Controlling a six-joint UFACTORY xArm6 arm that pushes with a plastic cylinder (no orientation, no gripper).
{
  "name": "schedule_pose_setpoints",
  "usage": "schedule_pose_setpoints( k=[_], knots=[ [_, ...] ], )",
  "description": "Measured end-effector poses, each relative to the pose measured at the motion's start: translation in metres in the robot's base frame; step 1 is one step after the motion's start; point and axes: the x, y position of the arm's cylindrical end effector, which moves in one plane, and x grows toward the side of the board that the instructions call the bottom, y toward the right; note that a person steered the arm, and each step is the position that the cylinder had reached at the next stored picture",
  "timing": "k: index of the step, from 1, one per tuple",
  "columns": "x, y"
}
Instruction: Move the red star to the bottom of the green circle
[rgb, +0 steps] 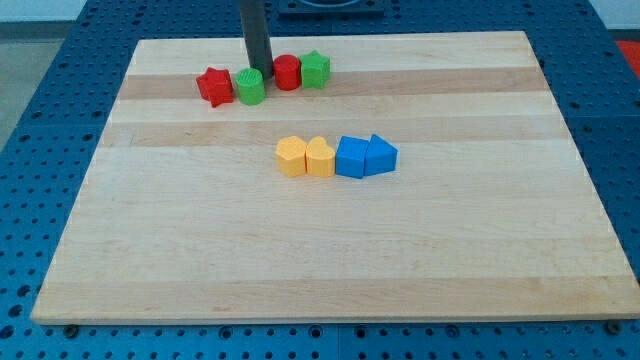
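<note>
The red star (214, 86) lies near the view's top left, just left of the green circle (250, 88). My tip (258, 69) comes down just behind the green circle, at its upper right edge, between it and the red round block (287, 72). A green star (316, 69) sits right of the red round block.
A row of blocks lies at the board's middle: a yellow hexagon (291, 157), a yellow heart (320, 158), a blue block (351, 157) and a blue wedge-like block (380, 155). The wooden board (330, 260) rests on a blue perforated table.
</note>
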Motion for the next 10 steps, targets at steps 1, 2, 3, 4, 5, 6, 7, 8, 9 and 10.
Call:
schedule_pose_setpoints(
  k=[1,2,3,4,5,6,7,8,9,10],
  knots=[
    [0.001,0.000],
    [-0.020,-0.001],
    [-0.028,-0.019],
    [-0.025,-0.036],
    [-0.014,-0.054],
    [0.006,-0.068],
    [0.027,-0.070],
    [0.031,-0.070],
    [0.026,-0.081],
    [0.026,-0.118]
  ],
)
